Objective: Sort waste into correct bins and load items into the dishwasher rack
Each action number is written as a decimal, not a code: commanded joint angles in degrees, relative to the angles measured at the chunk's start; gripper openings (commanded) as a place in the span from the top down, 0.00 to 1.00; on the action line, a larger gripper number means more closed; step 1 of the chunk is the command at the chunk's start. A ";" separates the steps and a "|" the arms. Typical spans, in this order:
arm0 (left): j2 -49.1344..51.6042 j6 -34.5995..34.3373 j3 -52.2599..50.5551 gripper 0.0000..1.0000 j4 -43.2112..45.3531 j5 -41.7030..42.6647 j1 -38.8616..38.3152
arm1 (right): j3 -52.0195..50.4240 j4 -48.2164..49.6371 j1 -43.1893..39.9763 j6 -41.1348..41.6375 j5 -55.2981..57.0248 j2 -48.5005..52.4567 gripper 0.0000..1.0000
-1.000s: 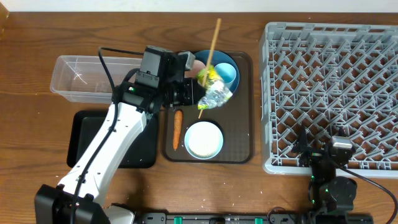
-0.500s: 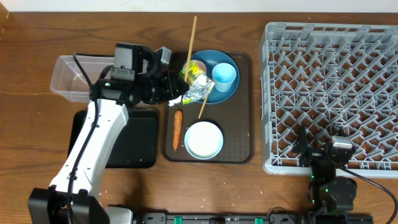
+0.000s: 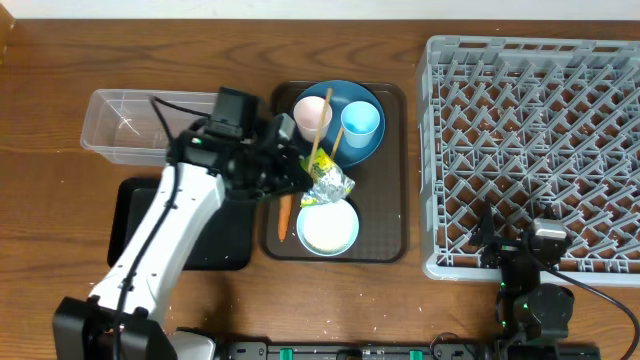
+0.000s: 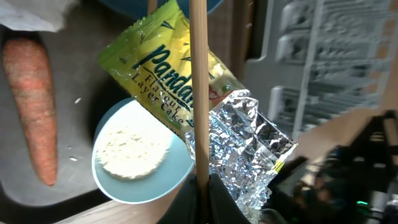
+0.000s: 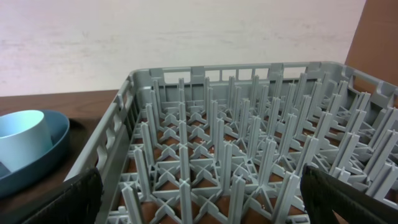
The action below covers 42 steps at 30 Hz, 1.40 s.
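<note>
At the lower right of the overhead view the right gripper [image 5: 200, 190] sits at the near edge of the dishwasher rack [image 3: 540, 130]. Its jaws are wide apart and hold nothing, and grey pegs fill its wrist view. At the lower left lies the black tray [image 3: 225, 240], partly under the white left arm [image 3: 160, 240].

Just right of it, the brown serving tray [image 3: 395, 215] in mid-frame carries the pale bowl [image 3: 328, 228], which holds a flat cake of white rice [image 4: 130, 149]. The carrot [image 4: 31, 106] lies lengthwise just left of the bowl, and a few loose grains [image 4: 73, 159] dot the tray between the two.

Over the bowl's upper rim the left gripper [image 4: 202, 198] has its jaws clamped on a wooden chopstick [image 4: 199, 93]. The yellow-green wrapper [image 4: 165, 68], foil showing at its lower end, is caught there too and lies against the stick. Whether either touches the bowl cannot be told. A scrap of white, probably tissue [image 4: 28, 15], shows past the carrot's thick end.

Further up the frame, the blue plate [image 3: 350, 92] carries the pink cup [image 3: 312, 115] and the light blue cup [image 3: 361, 122] side by side, and the chopstick's far tip reaches up between them. At the upper left the clear tub [image 3: 120, 125] stands on the desk [image 3: 60, 60], just above the black tray.
</note>
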 commanded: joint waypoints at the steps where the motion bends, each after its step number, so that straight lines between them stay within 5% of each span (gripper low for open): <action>1: 0.00 1.03 -1.66 0.94 1.51 -6.75 -2.97 | -0.11 -0.15 0.83 0.79 0.39 -0.20 0.01; 7: 0.00 1.05 -3.45 0.94 4.52 -8.35 -6.36 | -0.11 -0.15 0.83 0.79 0.39 -0.20 0.01; 12: 0.00 1.05 -3.45 0.73 3.69 -11.52 -7.72 | -0.11 -0.15 0.83 0.79 0.39 -0.20 0.01; 25: 0.00 1.05 -3.48 0.70 0.63 -12.66 -9.44 | -0.11 -0.15 0.83 0.79 0.39 -0.20 0.01; 33: 0.02 1.05 -5.84 0.37 -0.61 -15.78 -9.44 | -0.11 -0.15 0.83 0.79 0.39 -0.20 0.01; 42: 0.00 -1.40 -13.86 0.35 6.49 -15.74 -9.44 | -0.11 -0.15 0.83 0.79 0.39 -0.20 0.01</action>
